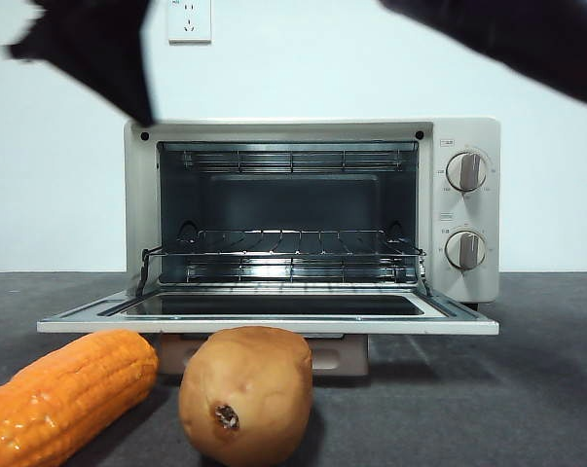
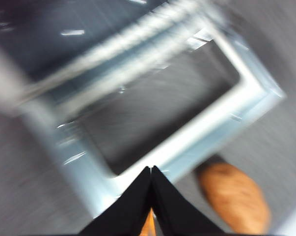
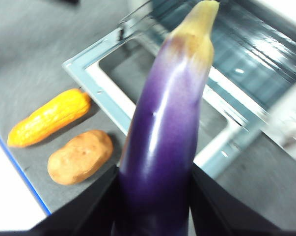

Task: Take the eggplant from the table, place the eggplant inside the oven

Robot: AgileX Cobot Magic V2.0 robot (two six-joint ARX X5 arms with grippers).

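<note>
R gripper (image 3: 155, 196): black jaws clamped on both sides of the eggplant (image 3: 162, 147), held above the table, over the open door's front edge.
Eggplant: glossy purple, elongated, smooth w/ highlights; fades to pale violet, then yellow-cream at the tapered tip. Tip points toward the oven cavity. Not seen in front view.
L gripper (image 2: 151, 169): jaws pressed together, tips meeting, nothing between them. Hangs above the door's front corner; view motion-blurred.
Arms, front view: two dark blurred shapes at approx. 10 and 2 o'clock, above the oven; which is which can't be told there.
Oven (image 1: 468, 136): cream-white metal box, door (image 1: 274, 323) dropped flat and open, dark glass pane in pale frame. Wire rack (image 1: 283, 248) inside, chrome, ridged.
Knobs: two grey round knobs (image 1: 466, 171), stacked at 3 o'clock on the front panel. Small print around them, too small to read.
Potato (image 1: 246, 394): tan-brown, matte, rounded, dark pit on the near face; at 6 o'clock from the door, on the table (image 1: 527, 389).
Corn (image 1: 64, 394): orange, rowed kernels, shiny; at 7 o'clock, just beside the potato.
Table: dark grey, matte, speckled.
Wall socket (image 1: 190, 19): white plate, 12 o'clock; marking unreadable.
</note>
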